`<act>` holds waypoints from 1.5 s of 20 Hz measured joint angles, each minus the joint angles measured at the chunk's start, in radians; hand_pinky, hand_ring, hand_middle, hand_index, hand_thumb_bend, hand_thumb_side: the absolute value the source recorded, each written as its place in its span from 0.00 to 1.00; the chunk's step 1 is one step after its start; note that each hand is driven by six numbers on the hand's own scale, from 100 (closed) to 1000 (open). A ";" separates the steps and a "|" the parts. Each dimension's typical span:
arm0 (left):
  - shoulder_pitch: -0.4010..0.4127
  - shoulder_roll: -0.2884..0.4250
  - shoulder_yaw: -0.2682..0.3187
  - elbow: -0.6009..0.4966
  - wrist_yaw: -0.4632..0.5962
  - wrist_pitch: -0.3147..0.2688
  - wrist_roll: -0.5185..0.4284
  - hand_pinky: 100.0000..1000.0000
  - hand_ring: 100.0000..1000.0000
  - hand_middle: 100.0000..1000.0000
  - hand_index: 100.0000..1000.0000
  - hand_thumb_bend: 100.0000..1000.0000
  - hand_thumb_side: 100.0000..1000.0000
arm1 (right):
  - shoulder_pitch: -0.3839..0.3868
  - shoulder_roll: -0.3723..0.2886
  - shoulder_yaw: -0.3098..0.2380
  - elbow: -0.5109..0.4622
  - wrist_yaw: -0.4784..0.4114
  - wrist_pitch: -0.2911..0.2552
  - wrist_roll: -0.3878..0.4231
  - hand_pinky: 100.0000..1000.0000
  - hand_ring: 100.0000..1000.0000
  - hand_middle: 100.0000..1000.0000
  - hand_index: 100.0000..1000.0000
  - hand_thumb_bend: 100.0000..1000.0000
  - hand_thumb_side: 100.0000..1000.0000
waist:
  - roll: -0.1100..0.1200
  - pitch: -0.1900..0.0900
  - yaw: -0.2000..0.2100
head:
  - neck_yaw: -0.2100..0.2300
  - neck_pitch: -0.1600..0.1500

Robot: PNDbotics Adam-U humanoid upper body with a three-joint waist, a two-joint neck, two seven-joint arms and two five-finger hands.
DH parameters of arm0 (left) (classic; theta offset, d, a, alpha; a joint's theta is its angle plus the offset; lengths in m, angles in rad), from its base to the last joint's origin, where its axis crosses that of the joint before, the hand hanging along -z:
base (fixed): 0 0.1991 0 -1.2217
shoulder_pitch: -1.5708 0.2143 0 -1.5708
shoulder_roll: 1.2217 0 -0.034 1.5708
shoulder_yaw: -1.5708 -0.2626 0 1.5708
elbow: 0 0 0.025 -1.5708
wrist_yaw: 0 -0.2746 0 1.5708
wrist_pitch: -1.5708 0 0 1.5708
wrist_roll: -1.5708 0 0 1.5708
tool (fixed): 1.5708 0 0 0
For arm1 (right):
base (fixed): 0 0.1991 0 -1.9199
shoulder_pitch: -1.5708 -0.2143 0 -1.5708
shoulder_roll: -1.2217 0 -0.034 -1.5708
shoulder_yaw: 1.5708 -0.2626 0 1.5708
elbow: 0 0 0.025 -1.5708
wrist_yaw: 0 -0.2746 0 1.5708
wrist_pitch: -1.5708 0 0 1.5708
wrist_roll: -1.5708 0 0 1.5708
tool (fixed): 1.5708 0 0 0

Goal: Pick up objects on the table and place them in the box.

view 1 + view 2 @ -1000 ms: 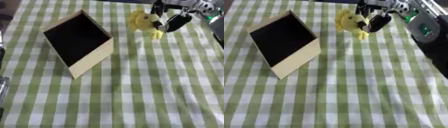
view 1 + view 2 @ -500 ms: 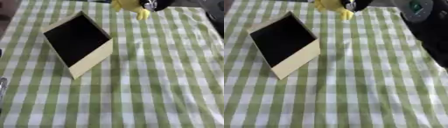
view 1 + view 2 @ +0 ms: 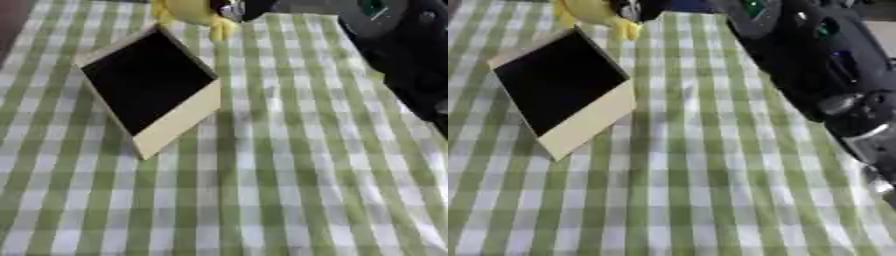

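Note:
A yellow toy (image 3: 194,14) hangs at the top edge of the view, just above the far corner of the box. My right hand (image 3: 243,7) is shut on it, reaching in from the upper right; only the dark fingers show beside the toy. The box (image 3: 150,88) is cream-coloured with a black inside, tilted with its opening up and towards me, on the left part of the table. My left hand is in neither view.
My right arm (image 3: 815,65), black with silver joints, runs down the right side above the table. A green and white checked cloth (image 3: 289,190) covers the table around the box.
My right hand has carried the yellow toy leftwards, from the right of the box to above its far corner. The whole picture has shifted, so the camera moved too.

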 measured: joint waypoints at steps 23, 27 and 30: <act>-0.026 -0.001 -0.011 0.000 0.018 -0.004 -0.010 0.55 0.67 0.72 0.77 0.26 0.60 | 0.025 0.183 -0.048 0.394 0.147 -0.170 -0.003 0.70 0.66 0.48 0.65 0.00 0.01 | -0.039 0.006 0.089 | -0.054 0.024; -0.026 -0.005 -0.012 0.000 0.018 -0.002 -0.012 0.55 0.67 0.72 0.77 0.26 0.60 | 0.029 0.197 -0.067 0.440 0.170 -0.206 -0.003 0.70 0.67 0.48 0.66 0.00 0.03 | -0.042 0.011 0.093 | -0.058 0.030; -0.028 -0.009 -0.012 0.000 0.018 -0.002 -0.012 0.55 0.67 0.72 0.77 0.25 0.60 | 0.030 0.204 -0.078 0.460 0.175 -0.235 0.009 0.73 0.71 0.54 0.70 0.00 0.08 | -0.044 0.014 0.096 | -0.059 0.036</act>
